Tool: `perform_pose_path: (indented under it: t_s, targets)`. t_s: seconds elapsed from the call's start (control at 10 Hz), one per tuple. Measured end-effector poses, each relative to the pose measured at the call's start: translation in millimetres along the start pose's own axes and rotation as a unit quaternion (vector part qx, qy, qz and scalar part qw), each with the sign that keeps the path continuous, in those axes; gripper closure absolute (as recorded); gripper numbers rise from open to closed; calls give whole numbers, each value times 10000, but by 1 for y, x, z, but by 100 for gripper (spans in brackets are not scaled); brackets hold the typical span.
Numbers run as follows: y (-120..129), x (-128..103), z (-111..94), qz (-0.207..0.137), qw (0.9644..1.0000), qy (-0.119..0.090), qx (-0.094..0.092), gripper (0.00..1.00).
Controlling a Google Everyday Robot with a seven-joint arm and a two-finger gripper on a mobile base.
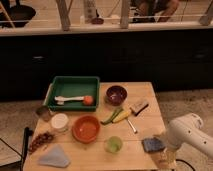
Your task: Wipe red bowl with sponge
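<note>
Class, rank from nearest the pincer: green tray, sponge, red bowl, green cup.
Pincer: front right edge of the table.
1. Sponge, just left of it.
2. Green cup, front centre.
3. Red bowl, centre left.
4. Green tray, back left.

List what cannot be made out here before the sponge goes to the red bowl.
All in the camera view:
- gripper, at the front right corner of the table, beside the sponge: its lower end is cut off by the bottom edge.
- arm: cut off by the right edge, the rest unseen.
- red bowl: whether its inside is dirty cannot be told.
- dark cluster at the left front: what it is cannot be told.
</note>
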Motion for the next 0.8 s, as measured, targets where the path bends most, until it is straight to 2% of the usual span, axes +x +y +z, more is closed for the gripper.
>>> perform_pose_path:
  t_s: [0.8]
  targets:
    - [-1, 2, 3, 18, 10000, 44, -48, 20]
